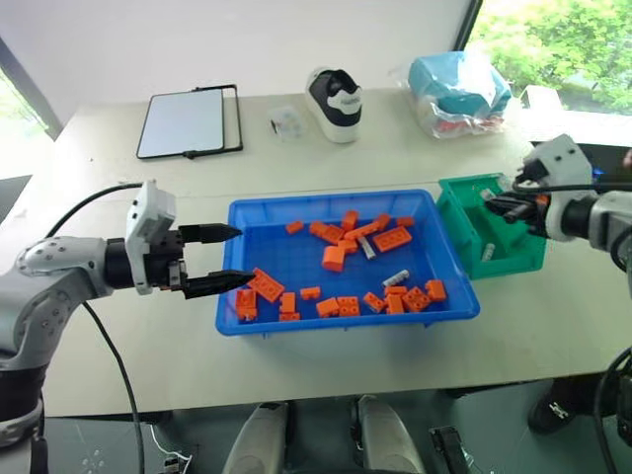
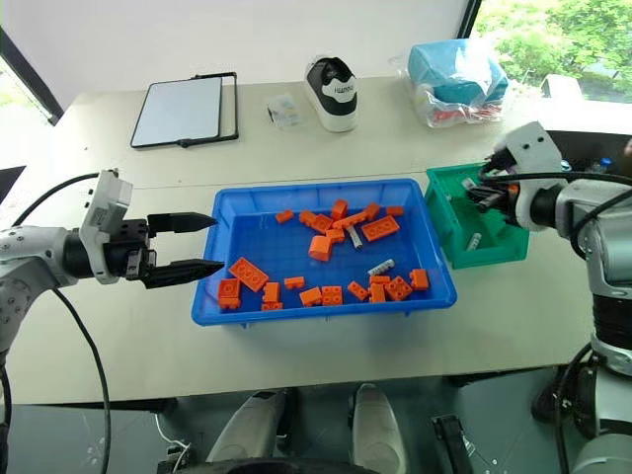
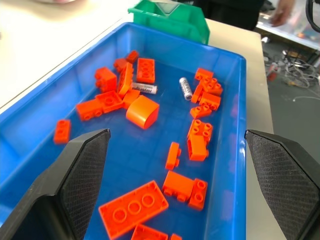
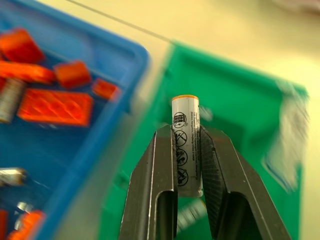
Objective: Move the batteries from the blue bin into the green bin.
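The right gripper [image 4: 186, 150] clenches a battery [image 4: 185, 145] printed with small warning icons over the green bin [image 4: 240, 100]; left gripper [image 1: 222, 259] jaws gape beside the blue bin [image 1: 296, 259]

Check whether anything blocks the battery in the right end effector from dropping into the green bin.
Nothing visible does. The right end effector grips a battery upright over the open green bin. The bin's floor below holds another battery, lying low against the wall, so the drop path looks clear.
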`<state>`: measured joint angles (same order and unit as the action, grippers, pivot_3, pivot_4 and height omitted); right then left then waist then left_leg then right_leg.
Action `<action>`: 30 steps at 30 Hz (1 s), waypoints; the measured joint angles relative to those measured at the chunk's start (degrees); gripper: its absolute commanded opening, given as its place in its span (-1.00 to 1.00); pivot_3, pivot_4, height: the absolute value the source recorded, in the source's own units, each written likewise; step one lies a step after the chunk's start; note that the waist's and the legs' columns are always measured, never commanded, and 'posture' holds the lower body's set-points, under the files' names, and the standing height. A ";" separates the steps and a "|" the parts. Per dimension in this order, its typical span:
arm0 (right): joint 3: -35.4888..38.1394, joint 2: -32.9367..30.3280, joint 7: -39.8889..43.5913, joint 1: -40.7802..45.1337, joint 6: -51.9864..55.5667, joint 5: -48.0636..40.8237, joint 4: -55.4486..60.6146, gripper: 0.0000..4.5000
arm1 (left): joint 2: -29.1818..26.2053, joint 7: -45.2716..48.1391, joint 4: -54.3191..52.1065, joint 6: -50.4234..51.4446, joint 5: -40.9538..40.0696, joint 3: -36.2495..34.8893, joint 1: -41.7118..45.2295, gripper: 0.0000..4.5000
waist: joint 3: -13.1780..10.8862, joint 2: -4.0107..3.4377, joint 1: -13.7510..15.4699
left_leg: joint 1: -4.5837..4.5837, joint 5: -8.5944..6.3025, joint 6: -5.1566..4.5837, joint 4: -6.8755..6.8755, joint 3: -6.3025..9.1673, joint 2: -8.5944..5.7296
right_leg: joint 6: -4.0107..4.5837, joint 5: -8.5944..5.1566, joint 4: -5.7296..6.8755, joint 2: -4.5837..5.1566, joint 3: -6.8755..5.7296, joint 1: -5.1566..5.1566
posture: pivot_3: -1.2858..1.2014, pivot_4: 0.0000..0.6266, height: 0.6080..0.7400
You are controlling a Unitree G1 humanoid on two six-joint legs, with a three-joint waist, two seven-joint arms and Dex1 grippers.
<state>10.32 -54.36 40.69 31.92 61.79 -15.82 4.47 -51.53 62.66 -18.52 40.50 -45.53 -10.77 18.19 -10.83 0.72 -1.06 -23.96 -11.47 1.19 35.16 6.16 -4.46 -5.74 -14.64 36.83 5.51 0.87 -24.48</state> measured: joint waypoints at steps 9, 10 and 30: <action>-1.17 2.53 -2.06 1.67 -3.12 -0.81 2.17 0.56 | 0.29 1.16 2.08 0.00 0.04 0.91 2.86 1.00 | -0.01 -0.02 0.00 | 0.04 0.00 0.00 0.03 -0.01 0.01 | -0.12 0.06 0.07 -0.04 0.02 0.00 | 0.03 -0.52 0.87; -1.25 3.29 -1.87 2.62 -2.91 -1.69 3.00 0.56 | 0.25 1.28 2.13 0.01 0.04 0.89 2.84 1.00 | -0.01 -0.03 0.00 | 0.04 0.00 0.00 0.02 -0.01 0.01 | -0.12 0.06 0.07 -0.04 0.02 0.00 | 0.03 -0.52 0.87; -16.58 24.33 -10.16 3.84 7.35 -6.55 8.04 0.56 | -0.96 0.24 -0.97 0.29 0.40 -1.78 -1.08 1.00 | 0.01 0.02 0.17 | 0.00 0.00 0.01 0.05 0.13 -0.04 | -0.12 0.07 0.16 -0.05 0.00 -0.05 | 0.03 -0.52 0.87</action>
<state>-6.26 -30.03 30.53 35.76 69.14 -22.37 12.51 -52.49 62.90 -19.49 40.79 -45.12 -12.55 17.10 -10.83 0.74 -0.89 -23.96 -11.47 1.19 35.21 6.29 -4.50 -5.86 -14.57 36.99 5.47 0.87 -24.54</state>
